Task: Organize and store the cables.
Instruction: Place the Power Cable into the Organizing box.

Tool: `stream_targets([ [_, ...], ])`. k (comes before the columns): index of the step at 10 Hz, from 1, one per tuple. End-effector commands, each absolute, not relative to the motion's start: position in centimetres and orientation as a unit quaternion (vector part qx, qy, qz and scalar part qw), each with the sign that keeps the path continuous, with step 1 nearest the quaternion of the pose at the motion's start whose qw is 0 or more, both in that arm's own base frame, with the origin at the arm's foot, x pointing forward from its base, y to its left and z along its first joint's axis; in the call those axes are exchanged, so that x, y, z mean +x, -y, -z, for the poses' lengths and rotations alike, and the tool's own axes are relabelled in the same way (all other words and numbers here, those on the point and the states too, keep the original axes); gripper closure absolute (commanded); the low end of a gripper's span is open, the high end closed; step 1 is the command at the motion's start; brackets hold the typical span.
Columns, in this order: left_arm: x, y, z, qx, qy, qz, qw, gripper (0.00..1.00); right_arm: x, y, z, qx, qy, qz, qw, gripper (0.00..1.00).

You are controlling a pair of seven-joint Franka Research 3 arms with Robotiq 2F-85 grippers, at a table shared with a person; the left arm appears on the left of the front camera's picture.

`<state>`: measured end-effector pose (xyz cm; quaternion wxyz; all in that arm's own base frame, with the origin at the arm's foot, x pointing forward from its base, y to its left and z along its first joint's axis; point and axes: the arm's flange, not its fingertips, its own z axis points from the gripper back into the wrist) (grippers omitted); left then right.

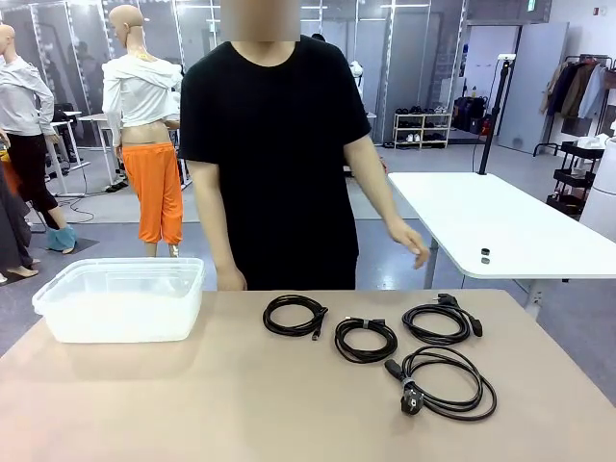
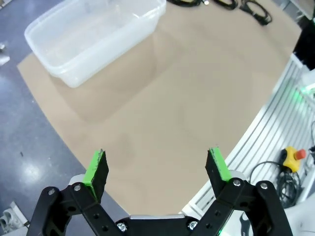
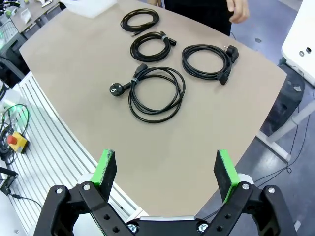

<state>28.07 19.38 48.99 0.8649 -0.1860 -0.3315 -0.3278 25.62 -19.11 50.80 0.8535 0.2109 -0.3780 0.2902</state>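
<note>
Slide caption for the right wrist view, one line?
Open right gripper at the edge of the table, four coiled black cables ahead, a person's hand beyond.

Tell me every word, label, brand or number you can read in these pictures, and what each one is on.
No text can be read in these pictures.
The cables: no legible marking on cords or plugs.
The plastic bin: plain, no label.
The yellow button box: too small to show any lettering.

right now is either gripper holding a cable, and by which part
Nothing is held: left gripper and right gripper are open and empty, and the four cables lie on the table.
</note>
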Motion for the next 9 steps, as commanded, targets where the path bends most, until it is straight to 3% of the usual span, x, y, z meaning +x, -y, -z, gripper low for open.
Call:
stream_targets([
  [1,27.64,-19.56,-48.82,-0.189,0.327,0.34,0.861,0.0,25.42,19.31,-50.77,0.206,0.375,-0.293,0.855,0.0],
  [9,27.64,-19.56,-48.82,-0.189,0.327,0.34,0.861,0.0,25.42,19.31,-50.77,0.206,0.375,-0.293,0.855,0.0],
])
